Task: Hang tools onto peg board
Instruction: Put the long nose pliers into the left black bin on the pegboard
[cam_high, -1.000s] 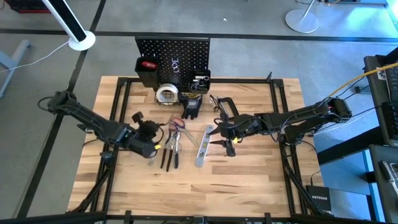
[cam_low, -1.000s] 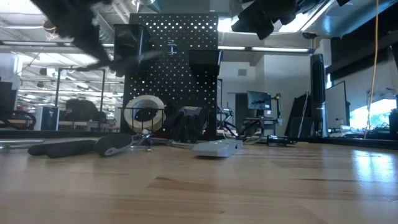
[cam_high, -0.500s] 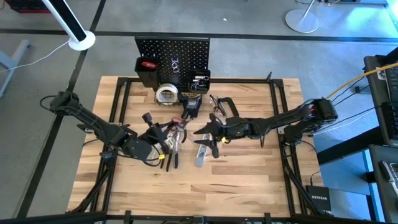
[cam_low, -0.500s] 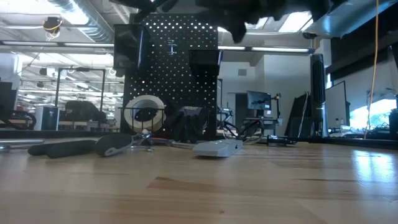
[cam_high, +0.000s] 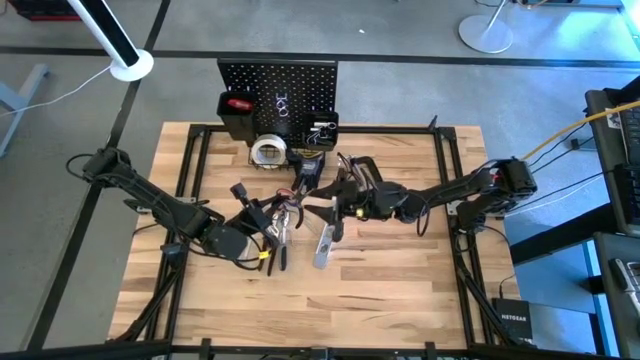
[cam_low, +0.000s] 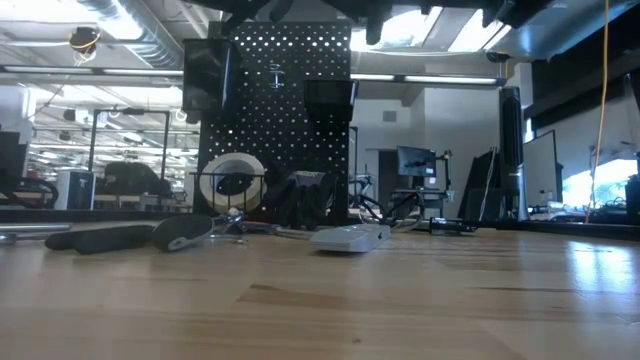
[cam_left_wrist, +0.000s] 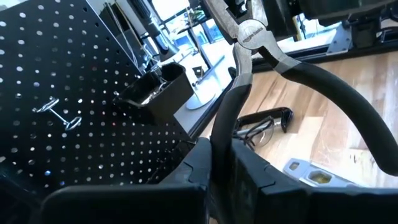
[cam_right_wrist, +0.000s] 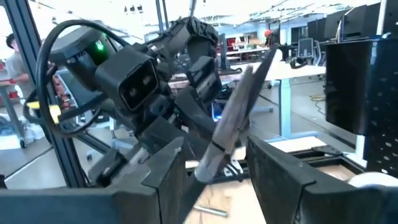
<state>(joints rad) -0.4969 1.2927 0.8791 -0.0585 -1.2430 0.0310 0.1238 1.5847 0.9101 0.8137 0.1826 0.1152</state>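
- We are seeing the left gripper (cam_high: 262, 212) pinching one smooth, curved black handle of the steel-jawed pliers (cam_left_wrist: 252, 46); its fingers (cam_left_wrist: 193, 163) are pressed tight on that handle, lifted above the pale wooden plank tabletop (cam_high: 400, 290).
- We are seeing the right gripper (cam_high: 322, 203) hanging mid-table, facing the left one, its flat dark fingers (cam_right_wrist: 169, 163) spread, with a slim grey handle (cam_right_wrist: 233, 127) between them; we cannot tell whether they are touching it.
- The upright black perforated metal peg board (cam_high: 280, 80) is standing at the table's far edge, with a boxy black bin (cam_high: 236, 113) fixed to it.
- The round pale tape roll (cam_high: 267, 152) and the crumpled black gloves (cam_high: 308, 172) are lying just in front of the board.
- The flat silver level bar (cam_high: 325, 242) is lying on the wood near the right gripper, the black C-clamp (cam_high: 362, 170) beyond it.
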